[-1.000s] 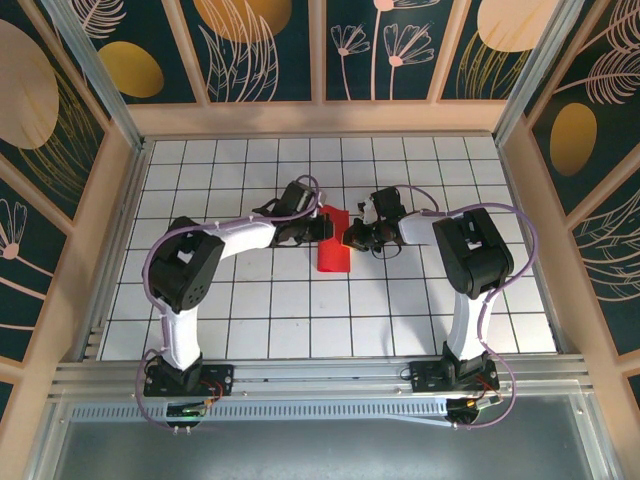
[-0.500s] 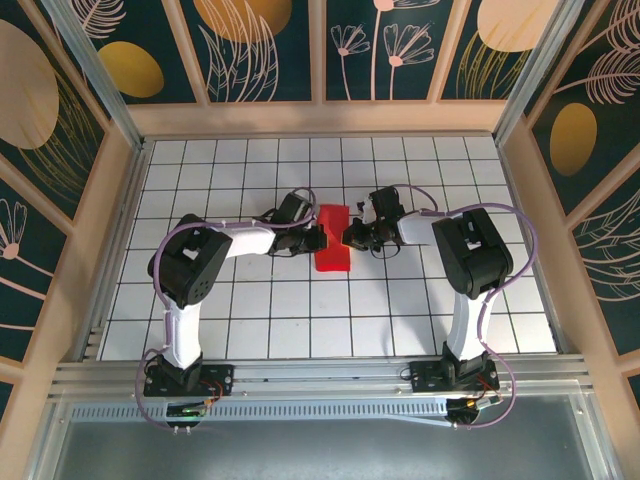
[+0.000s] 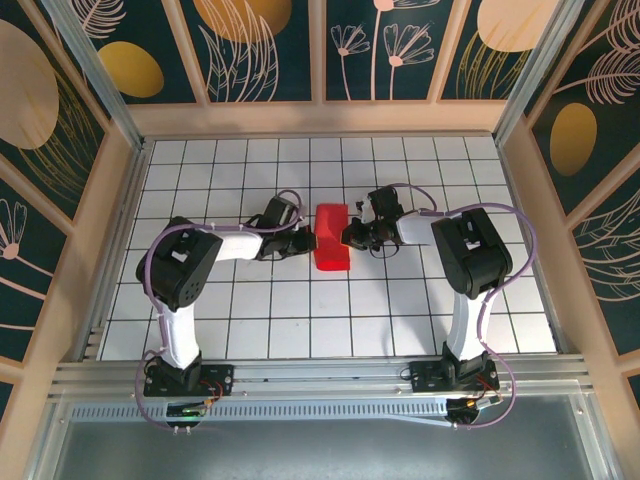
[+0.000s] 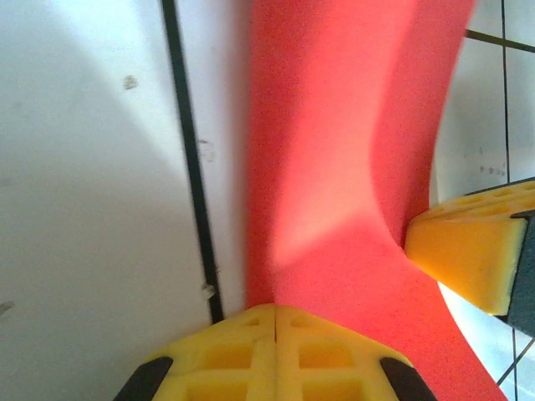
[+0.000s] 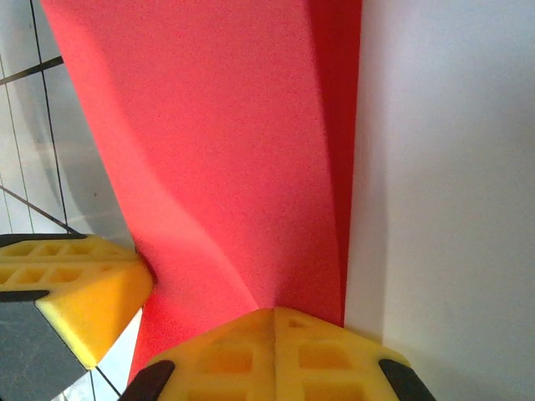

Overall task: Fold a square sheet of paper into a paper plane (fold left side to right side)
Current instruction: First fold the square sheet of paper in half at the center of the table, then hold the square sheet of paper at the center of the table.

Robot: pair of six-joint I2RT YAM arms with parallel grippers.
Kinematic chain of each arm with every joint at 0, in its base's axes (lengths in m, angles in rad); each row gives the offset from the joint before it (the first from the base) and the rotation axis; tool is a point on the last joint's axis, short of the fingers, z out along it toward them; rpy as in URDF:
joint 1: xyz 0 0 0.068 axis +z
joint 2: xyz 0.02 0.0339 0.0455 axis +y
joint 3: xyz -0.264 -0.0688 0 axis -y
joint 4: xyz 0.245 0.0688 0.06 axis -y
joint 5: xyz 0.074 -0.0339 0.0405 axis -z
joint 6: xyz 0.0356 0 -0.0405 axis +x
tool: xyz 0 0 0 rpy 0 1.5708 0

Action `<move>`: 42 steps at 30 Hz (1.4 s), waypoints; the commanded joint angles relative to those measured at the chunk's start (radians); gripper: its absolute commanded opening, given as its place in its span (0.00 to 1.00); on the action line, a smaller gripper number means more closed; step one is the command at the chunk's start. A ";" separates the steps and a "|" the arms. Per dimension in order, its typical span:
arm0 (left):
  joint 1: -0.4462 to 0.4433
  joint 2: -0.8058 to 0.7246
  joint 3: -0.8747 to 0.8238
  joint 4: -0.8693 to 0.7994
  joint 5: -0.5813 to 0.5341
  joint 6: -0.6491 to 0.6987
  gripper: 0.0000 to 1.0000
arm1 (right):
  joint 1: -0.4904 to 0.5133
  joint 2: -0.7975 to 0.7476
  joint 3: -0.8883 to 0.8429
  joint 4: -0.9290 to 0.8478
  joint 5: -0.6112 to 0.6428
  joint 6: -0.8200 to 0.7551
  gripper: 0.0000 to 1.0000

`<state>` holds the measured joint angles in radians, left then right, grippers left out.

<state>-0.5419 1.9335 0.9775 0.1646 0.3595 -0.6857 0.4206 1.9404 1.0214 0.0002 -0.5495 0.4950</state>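
Red square sheet of paper (image 3: pixel 331 246): one. Pincers: two. Left pincer shut at its left edge, right pincer (image 3: pixel 347 237) perhaps clamped on it.

paper: red square sheet of paper (image 5: pixel 234 142), bowed
right gripper (image 5: pixel 274 330): closed at the paper's right edge, perhaps pinching
yellow finger (image 5: pixel 79 288): touching the paper's left edge

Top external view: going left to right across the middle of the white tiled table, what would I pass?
First the left arm's black-and-white elbow, left gripper, bright red folded sheet of paper, right gripper, right arm's black elbow.
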 commanded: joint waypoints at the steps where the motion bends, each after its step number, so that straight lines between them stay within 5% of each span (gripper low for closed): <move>1: 0.029 -0.034 -0.049 -0.050 -0.039 0.008 0.00 | 0.000 0.076 -0.035 -0.118 0.166 -0.030 0.00; 10: 0.020 -0.126 -0.046 0.028 0.030 0.067 0.00 | 0.000 0.076 -0.034 -0.115 0.154 -0.035 0.00; 20: -0.061 0.036 0.137 -0.002 0.057 0.081 0.00 | 0.001 0.077 -0.033 -0.116 0.149 -0.039 0.00; 42: -0.069 0.134 0.144 -0.126 0.004 0.091 0.00 | 0.003 0.047 0.001 -0.078 0.062 -0.038 0.00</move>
<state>-0.6071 2.0235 1.1149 0.1139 0.3885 -0.6209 0.4210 1.9404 1.0275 -0.0051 -0.5549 0.4759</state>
